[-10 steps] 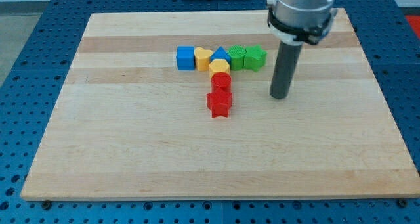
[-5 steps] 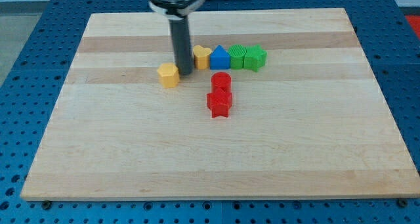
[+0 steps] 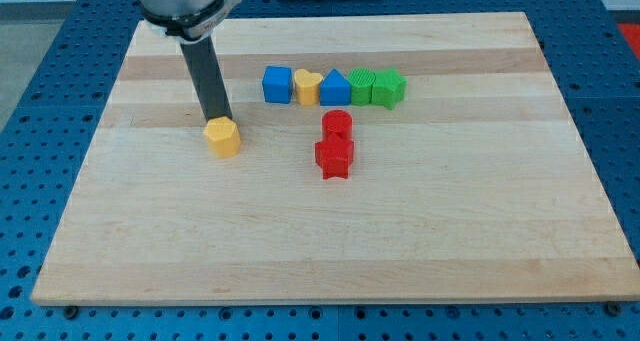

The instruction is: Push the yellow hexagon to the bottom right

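The yellow hexagon [image 3: 223,137] lies on the wooden board [image 3: 330,231], left of the middle. My tip [image 3: 216,120] stands right behind it, touching or almost touching its upper left side. The rod rises from there toward the view's top left. The hexagon is well apart from the other blocks.
A row of blocks lies toward the view's top centre: a blue cube [image 3: 277,84], a yellow heart [image 3: 306,85], a blue triangle [image 3: 335,87], and two green blocks [image 3: 362,86] [image 3: 389,87]. Below them sit a red cylinder [image 3: 337,126] and a red star [image 3: 334,158].
My tip has swept from the right side to the left. The yellow hexagon has moved from under the row out to the left and a little down.
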Action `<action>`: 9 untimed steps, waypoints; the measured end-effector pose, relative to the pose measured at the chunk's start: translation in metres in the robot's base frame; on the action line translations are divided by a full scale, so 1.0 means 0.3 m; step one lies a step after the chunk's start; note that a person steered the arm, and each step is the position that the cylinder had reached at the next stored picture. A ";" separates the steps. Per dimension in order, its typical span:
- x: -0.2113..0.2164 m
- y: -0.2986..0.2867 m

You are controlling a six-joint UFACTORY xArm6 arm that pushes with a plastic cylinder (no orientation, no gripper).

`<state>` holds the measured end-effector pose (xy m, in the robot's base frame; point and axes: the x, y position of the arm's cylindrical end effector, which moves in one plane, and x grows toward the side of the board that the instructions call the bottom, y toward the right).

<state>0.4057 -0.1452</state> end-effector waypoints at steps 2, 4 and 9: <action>0.187 0.000; 0.393 -0.002; 0.429 0.189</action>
<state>0.5345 -0.0884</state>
